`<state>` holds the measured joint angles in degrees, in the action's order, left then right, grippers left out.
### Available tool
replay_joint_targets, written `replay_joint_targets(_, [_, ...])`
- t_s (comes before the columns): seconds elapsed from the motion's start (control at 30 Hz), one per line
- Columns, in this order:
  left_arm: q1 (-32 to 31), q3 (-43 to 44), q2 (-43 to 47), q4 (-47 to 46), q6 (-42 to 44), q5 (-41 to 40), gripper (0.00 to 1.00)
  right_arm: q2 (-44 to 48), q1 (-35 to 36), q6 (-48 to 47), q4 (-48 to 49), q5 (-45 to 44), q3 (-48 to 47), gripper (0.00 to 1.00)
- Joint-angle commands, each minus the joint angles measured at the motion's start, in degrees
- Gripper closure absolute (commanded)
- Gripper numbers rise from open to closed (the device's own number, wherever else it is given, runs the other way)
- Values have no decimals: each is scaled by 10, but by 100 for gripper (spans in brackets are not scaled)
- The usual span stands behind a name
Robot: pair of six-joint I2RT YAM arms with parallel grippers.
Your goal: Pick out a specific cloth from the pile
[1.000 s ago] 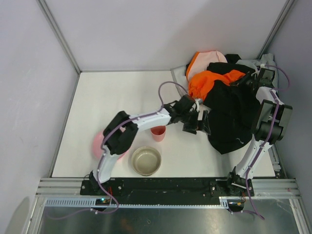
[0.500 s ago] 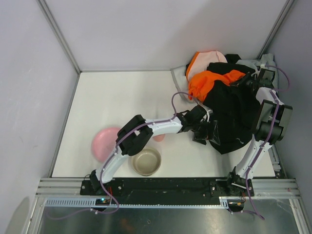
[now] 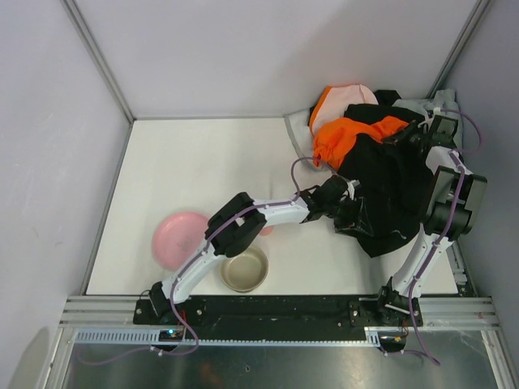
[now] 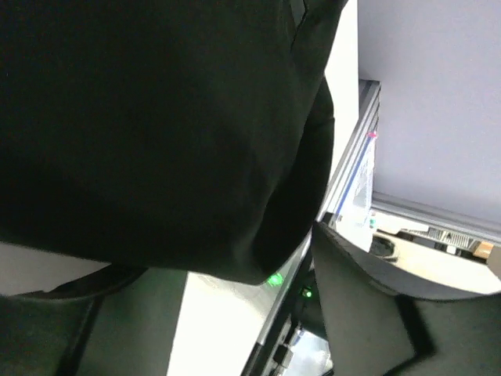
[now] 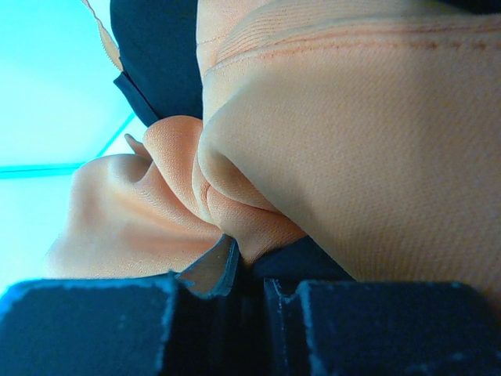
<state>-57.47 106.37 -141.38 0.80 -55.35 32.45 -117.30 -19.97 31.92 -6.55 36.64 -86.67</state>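
The left gripper [image 3: 347, 214], jaws apart, is straddling the edge of the cloth [image 3: 385, 215] right of centre, apparently seeking purchase; the right gripper [image 3: 412, 134], jaws clamped on a fold of the pile [image 3: 353, 130], is likely anchoring it.

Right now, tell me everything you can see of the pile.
The pile is a rumpled heap of soft clothes in the far right corner of the table: bright orange on top, a black spread with a thin pale stripe in front, pale pink and grey at the back. The left gripper is at its left edge; the right gripper pinches an orange and dark fold.
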Motion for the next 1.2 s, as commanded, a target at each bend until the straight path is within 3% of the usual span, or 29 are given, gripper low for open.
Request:
replay_joint_targets(0.0, [-4,33,-41,-41,-33,25,38,-49,-18,-51,-130,-63,51,86])
replay_joint_targets(0.23, [-4,27,-35,-47,-12,31,81,-57,-18,-50,-127,-58,53,86])
replay_joint_targets(0.37, [-4,14,-16,-48,9,27,96,-57,-18,-51,-128,-57,53,86])
replay_joint_targets(1.0, [6,-88,203,-37,148,-59,99,-48,-14,-55,-129,-40,60,83])
replay_joint_targets(1.17, [21,-107,280,-30,173,-75,99,-35,-16,-51,-125,-22,65,66])
